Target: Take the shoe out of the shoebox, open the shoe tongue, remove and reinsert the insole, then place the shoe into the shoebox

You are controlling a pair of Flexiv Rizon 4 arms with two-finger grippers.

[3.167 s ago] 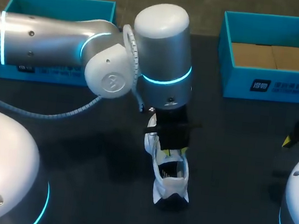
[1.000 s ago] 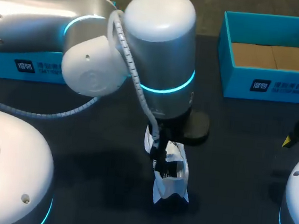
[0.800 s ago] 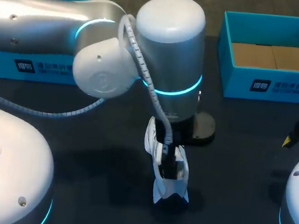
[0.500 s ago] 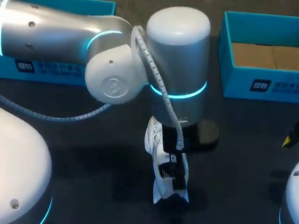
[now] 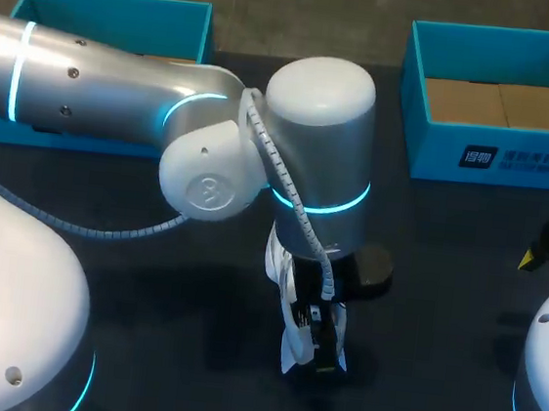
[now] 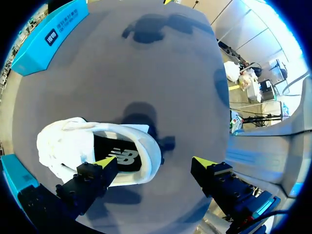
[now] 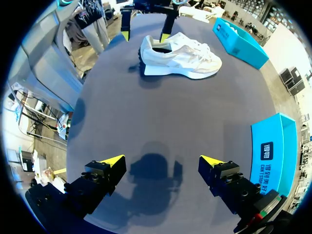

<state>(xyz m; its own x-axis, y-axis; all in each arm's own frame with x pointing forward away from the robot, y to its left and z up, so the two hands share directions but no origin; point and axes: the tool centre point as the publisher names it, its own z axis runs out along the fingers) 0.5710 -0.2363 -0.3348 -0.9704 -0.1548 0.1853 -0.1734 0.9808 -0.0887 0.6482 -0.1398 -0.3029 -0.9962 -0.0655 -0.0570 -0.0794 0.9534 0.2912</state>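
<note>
**Change of state.** Over the last few seconds the left arm turned its wrist above the shoe (image 6: 63,144) and moved across, toward the heel end nearest the robot. The shoe has not shifted. It stands upright on its sole in the middle of the counter (image 5: 443,282), outside both blue boxes.

**Left hand** (image 6: 156,163). The fingers are spread wide and grip nothing. One fingertip (image 6: 108,162) sits over the shoe opening, above the black insole (image 6: 122,156). The other finger is past the heel, over bare counter. The heel collar therefore lies between the two fingers. Contact with the shoe cannot be confirmed from these views.

**Right hand** (image 7: 163,161). The fingers are spread wide and hold nothing. It hangs over the counter on the right, well apart from the shoe, and is unchanged in the head view.

**Insole.** It lies flat inside the shoe and is visible through the opening.

**Meaning for the task.**
- Removal of the shoe from the shoebox (image 5: 428,143) is complete.
- The move of the left hand to the heel, with one finger in the opening, indicates an insole step is being set up. Whether this is before removal or after reinsertion cannot be determined.
- Final placement into the shoebox is not yet done.
</note>
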